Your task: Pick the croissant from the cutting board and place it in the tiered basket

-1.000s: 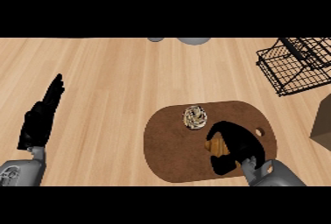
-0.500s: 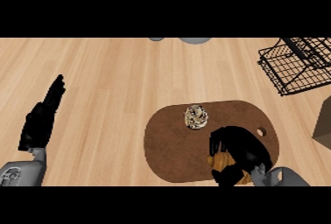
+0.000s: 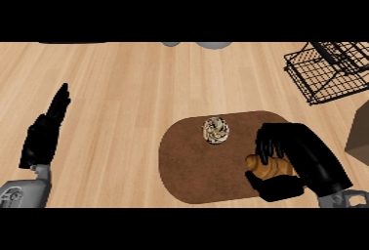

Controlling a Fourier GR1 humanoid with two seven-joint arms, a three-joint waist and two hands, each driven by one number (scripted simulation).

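A golden-brown croissant [image 3: 269, 167] is held in my right hand above the right part of the dark brown oval cutting board [image 3: 191, 171]. My right hand [image 3: 306, 156] covers it from the right, fingers and thumb curled round it, so only its left side shows. The black wire tiered basket [image 3: 330, 71] stands at the far right of the counter, well away from the board. My left hand [image 3: 47, 129] rests open at the left edge, fingers straight and pointing away.
A small pale patterned round object [image 3: 215, 131] sits on the board's far part, left of my right hand. A brown box [image 3: 360, 129] stands at the right edge below the basket. Grey objects [image 3: 209, 44] show at the counter's far edge.
My right hand has shifted right and slightly farther away over the board and curled round the croissant, which now shows between fingers and thumb. The left hand has not moved.
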